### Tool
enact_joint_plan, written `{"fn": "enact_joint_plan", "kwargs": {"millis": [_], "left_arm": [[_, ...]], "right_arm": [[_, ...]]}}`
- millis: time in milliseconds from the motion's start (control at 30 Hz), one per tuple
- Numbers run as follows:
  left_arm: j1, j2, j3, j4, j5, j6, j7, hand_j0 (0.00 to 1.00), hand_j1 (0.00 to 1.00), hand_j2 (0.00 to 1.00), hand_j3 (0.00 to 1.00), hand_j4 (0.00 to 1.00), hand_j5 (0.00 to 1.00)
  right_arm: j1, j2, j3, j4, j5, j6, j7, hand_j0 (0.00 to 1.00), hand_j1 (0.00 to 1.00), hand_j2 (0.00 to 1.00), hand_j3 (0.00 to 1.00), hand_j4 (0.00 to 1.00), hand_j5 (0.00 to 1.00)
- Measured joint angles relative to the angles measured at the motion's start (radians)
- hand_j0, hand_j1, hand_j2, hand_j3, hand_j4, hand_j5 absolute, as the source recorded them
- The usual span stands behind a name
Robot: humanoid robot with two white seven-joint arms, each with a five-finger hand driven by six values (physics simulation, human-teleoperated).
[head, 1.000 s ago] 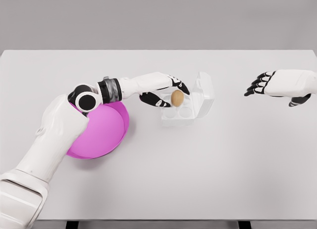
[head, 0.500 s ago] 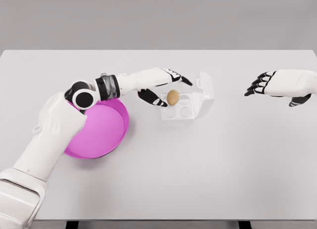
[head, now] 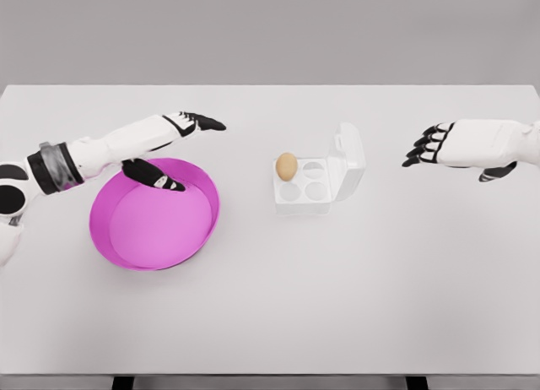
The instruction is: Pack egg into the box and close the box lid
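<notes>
Left robot hand (head: 173,141) open, outstretched; right robot hand (head: 434,145) loosely curled, empty.

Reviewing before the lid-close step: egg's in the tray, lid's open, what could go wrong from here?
1. The egg stands tall in its cell of the box; the lid may press on it.
2. The right hand, open, could shove the light box sideways instead of folding the lid.
3. The left hand hangs open over the pink bowl, too far to brace.

So there's a big magenta bowl (head: 156,217) sitting on the left side of a plain white table (head: 337,289), roughly mid-depth, nothing inside it that I can see. The table runs nearly the whole width of the view, and behind its far edge is just a flat grey wall (head: 270,31).
</notes>
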Motion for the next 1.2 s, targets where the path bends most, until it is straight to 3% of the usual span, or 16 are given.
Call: {"fn": "enact_joint_plan", "kwargs": {"millis": [133,300,533,1200], "left_arm": [[0.100,0.065,0.128,-0.078,0.066,0.001,0.000,1.00,1.00,1.00,1.00,1.00,1.00],[0.210,0.069,0.231,-0.094,0.098,0.001,0.000,1.00,1.00,1.00,1.00,1.00,1.00],[0.212,0.066,0.287,-0.070,0.107,0.002,0.000,1.00,1.00,1.00,1.00,1.00,1.00],[0.206,0.075,0.297,-0.028,0.105,0.002,0.000,1.00,1.00,1.00,1.00,1.00,1.00]], "right_arm": [[-0.012,0.011,0.000,-0.026,0.000,0.000,0.000,1.00,1.00,1.00,1.00,1.00,1.00],[-0.015,0.024,0.000,-0.045,-0.001,0.000,0.000,1.00,1.00,1.00,1.00,1.00,1.00],[-0.018,0.034,0.000,-0.061,-0.001,0.000,0.000,1.00,1.00,1.00,1.00,1.00,1.00],[-0.067,0.103,0.001,-0.118,0.000,0.000,0.001,1.00,1.00,1.00,1.00,1.00,1.00]]}}
